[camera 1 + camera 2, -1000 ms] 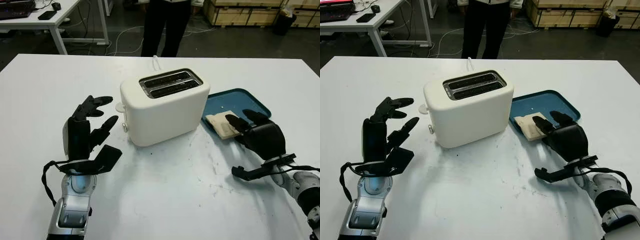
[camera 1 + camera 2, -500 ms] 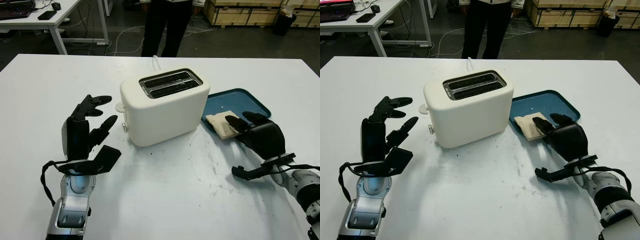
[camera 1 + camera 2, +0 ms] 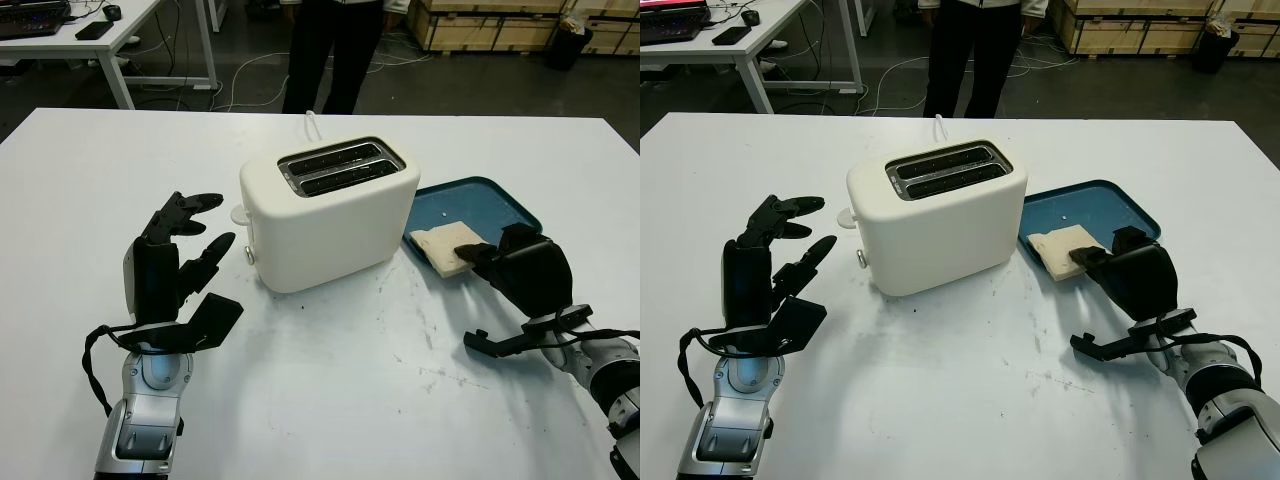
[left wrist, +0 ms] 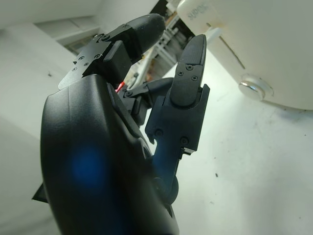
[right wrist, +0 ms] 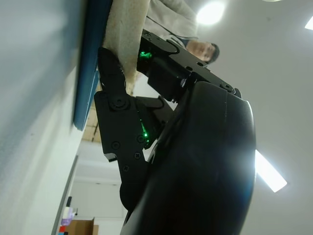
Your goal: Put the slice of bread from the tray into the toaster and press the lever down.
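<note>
Bread (image 3: 441, 246) lies at the near corner of the blue tray (image 3: 495, 197), its edge poking over the rim towards me, which is why I come at it from the near side. My right hand (image 3: 520, 272) sits at that corner with its fingers curled in around the slice's near edge; from the wrist view one fingertip (image 5: 108, 66) presses against the bread's side, so I judge I am pinching it, though the slice looks flat on the tray and not yet lifted. A grip on the edge leaves most of the slice free, which should help when I have to stand it upright and feed it down into a slot.

Just beside the tray stands the white toaster (image 3: 330, 215), both slots (image 3: 340, 167) facing up and bare, so either can take the bread. Its lever (image 3: 239, 214) juts out of the end that faces my left side, raised, with a round knob (image 3: 247, 255) below it.

That explains where my left hand (image 3: 172, 265) waits: open, holding nothing, raised near that end of the toaster but apart from it, placed to press the lever once the slice is in.

Beyond the white table (image 3: 320, 400) a person's legs (image 3: 325, 55) stand near the far edge.
</note>
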`<state>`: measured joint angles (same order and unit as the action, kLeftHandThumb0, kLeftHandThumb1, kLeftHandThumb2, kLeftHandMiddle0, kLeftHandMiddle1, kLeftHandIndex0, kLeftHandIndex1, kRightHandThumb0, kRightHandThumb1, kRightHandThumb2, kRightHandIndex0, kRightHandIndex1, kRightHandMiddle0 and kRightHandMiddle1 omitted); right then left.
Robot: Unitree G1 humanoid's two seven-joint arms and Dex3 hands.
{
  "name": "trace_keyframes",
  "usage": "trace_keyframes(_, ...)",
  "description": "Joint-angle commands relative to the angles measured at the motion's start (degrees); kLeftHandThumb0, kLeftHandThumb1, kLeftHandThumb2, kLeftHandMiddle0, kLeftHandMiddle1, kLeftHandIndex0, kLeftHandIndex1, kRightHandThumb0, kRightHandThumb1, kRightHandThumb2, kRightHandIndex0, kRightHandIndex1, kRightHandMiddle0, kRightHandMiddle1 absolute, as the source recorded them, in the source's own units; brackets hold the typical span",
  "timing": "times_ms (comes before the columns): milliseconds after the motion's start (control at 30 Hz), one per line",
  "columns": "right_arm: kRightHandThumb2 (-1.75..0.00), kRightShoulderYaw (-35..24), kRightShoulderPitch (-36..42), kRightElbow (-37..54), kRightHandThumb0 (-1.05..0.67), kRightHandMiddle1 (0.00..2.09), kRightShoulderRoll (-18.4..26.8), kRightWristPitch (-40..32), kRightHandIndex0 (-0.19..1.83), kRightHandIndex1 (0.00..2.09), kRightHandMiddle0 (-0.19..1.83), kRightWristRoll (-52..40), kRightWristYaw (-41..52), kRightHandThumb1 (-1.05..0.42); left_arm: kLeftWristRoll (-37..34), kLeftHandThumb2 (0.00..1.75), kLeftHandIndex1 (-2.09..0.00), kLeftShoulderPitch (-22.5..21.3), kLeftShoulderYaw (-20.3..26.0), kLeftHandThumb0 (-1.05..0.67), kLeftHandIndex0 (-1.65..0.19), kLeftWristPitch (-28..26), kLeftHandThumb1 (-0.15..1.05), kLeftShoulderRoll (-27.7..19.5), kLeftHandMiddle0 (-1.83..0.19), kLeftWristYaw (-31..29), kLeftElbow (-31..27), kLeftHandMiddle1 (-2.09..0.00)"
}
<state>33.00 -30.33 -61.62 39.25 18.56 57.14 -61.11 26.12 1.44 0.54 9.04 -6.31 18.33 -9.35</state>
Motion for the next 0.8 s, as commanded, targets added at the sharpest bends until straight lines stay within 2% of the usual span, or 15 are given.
trace_keyframes(0, -0.14, 0.26, -0.64, -0.26, -0.33, 0.94, 0.11, 0.80, 0.72, 1.42, 0.81, -0.39, -0.24, -0.92, -0.05, 0.08, -0.78, 0.38, -0.14, -0.38, -0.48, 0.27, 0.92, 0.25, -0.41, 0.11, -0.47, -1.26)
trace_keyframes(133, -0.14, -0.10, -2.07, 0.50, -0.34, 0.79, 0.97, 0.79, 0.78, 1.30, 0.86, -0.30, -0.97, -0.92, 0.18, 0.08, -0.77, 0.28, -0.39, -0.38, -0.48, -0.14, 0.92, 0.38, -0.41, -0.06, -0.59, -1.26)
trace_keyframes(233, -0.09, -0.27, -3.49, 1.19, -0.35, 0.80, 1.72, 0.93, 0.72, 1.47, 0.90, 0.08, -3.03, -0.92, 0.21, 0.08, -0.77, 0.36, -0.51, -0.38, -0.48, 0.03, 0.92, 0.41, -0.41, 0.01, -0.38, -1.26)
trace_keyframes(300, -0.07, -0.67, -4.46, 1.67, -0.37, 0.80, 2.12, 1.58, 0.71, 1.51, 0.91, -0.26, -4.16, -0.92, 0.21, 0.08, -0.77, 0.38, -0.55, -0.38, -0.49, 0.23, 0.92, 0.31, -0.42, 0.01, -0.22, -1.26)
trace_keyframes(433, -0.01, -2.00, -6.57, 3.47, -0.38, 0.57, 3.32, 4.02, 0.68, 1.64, 1.02, -1.08, -5.74, -0.92, -0.04, 0.07, -0.77, 0.37, -0.58, -0.38, -0.49, 0.59, 0.92, 0.20, -0.42, 0.05, 0.09, -1.26)
trace_keyframes(533, -0.05, -3.77, -7.42, 7.21, -0.36, 0.42, 5.40, 5.83, 0.66, 1.73, 1.10, -1.98, -2.45, -0.92, 0.06, 0.08, -0.77, 0.49, -0.69, -0.38, -0.49, -0.25, 0.92, 0.26, -0.41, -0.25, -0.41, -1.27)
trace_keyframes(567, -0.06, -4.37, -7.67, 8.18, -0.36, 0.52, 6.00, 6.34, 0.66, 1.74, 1.07, -2.29, -0.90, -0.92, 0.02, 0.08, -0.76, 0.49, -0.71, -0.38, -0.48, -0.32, 0.92, 0.25, -0.41, -0.31, -0.43, -1.27)
trace_keyframes(633, -0.07, -5.38, -8.09, 9.62, -0.36, 1.30, 6.90, 6.76, 0.66, 1.74, 0.70, -2.75, 1.86, -0.92, -0.17, 0.07, -0.76, 0.42, -0.72, -0.37, -0.48, 0.03, 0.92, 0.22, -0.41, -0.24, -0.16, -1.27)
trace_keyframes(667, -0.08, -5.74, -8.33, 10.20, -0.36, 1.49, 7.37, 6.77, 0.67, 1.74, 0.61, -2.96, 3.64, -0.92, -0.23, 0.07, -0.77, 0.39, -0.74, -0.38, -0.48, 0.22, 0.92, 0.27, -0.41, -0.14, -0.03, -1.27)
trace_keyframes(733, -0.12, -6.72, -8.50, 11.65, -0.36, 1.66, 8.28, 7.19, 0.67, 1.75, 0.52, -4.06, 8.64, -0.92, -0.08, 0.07, -0.77, 0.38, -0.81, -0.38, -0.48, 0.31, 0.92, 0.20, -0.40, -0.09, 0.03, -1.27)
trace_keyframes(767, -0.13, -7.39, -8.43, 12.58, -0.36, 1.67, 8.75, 7.79, 0.67, 1.75, 0.52, -5.02, 11.72, -0.92, -0.14, 0.07, -0.77, 0.37, -0.82, -0.37, -0.48, 0.51, 0.92, 0.16, -0.40, -0.05, 0.14, -1.28)
